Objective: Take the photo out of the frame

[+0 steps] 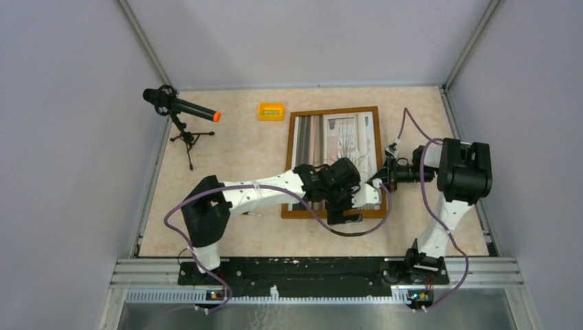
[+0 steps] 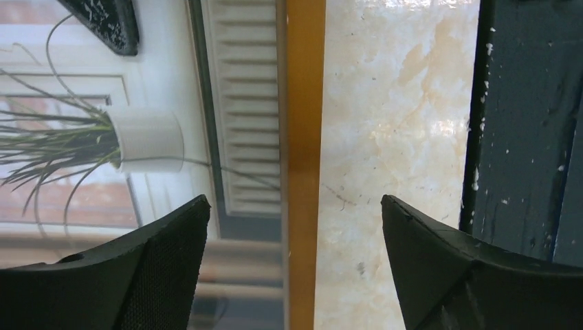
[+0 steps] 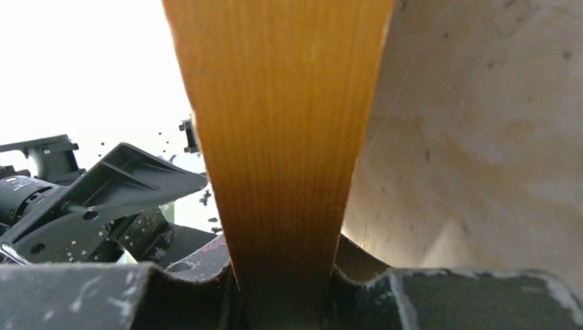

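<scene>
One frame [image 1: 335, 110] — photo [image 1: 330, 137] inside | right pincer [image 1: 377, 182] clamps rim

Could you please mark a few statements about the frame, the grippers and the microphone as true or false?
1. The photo sits in the frame, facing up. True.
2. The right gripper is open, clear of the frame. False: it is shut on the frame's wooden rim.
3. The left gripper is open, its fingers either side of a frame rim. True.
4. The microphone stands right of the frame. False: it stands to the left.
</scene>
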Available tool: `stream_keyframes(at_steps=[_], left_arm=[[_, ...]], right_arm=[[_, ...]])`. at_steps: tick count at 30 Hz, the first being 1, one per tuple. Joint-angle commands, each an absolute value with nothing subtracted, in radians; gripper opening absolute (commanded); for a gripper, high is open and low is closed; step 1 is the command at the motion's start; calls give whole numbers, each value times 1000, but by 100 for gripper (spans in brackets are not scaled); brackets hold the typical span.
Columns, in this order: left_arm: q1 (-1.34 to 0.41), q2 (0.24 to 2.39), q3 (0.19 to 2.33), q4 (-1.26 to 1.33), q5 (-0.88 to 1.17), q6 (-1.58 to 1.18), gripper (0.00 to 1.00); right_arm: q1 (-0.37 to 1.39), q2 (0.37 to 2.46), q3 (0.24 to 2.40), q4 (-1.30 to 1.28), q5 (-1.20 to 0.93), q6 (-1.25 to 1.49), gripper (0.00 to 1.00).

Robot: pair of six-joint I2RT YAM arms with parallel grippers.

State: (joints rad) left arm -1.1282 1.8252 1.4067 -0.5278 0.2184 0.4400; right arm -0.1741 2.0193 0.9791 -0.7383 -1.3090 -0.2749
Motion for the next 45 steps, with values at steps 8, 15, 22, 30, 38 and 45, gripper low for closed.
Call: stream_keyframes(at_steps=[8, 15, 22, 30, 38, 45], left_arm=[[-1097, 1577, 1440, -626, 200, 452, 99], [-957, 1517, 1416, -639, 297, 414, 99], [-830, 1483, 1422, -623, 362, 370, 99], [-745, 1464, 1438, -616, 396, 306, 99], [-680, 1453, 1464, -620, 409, 262, 99], [-602, 1422, 1471, -634, 466, 214, 99]], right_arm=[[-292, 1784, 1163, -927, -1148, -277, 0], [-299, 1682, 1494, -1098, -843, -303, 0], [-299, 1692, 1889, -1260, -586, -388, 0], [-272, 1830, 2386, -1393, -395, -503, 0], [-81, 1702, 2192, -1231, -210, -612, 0], [196, 1490, 1724, -955, 50, -667, 0]])
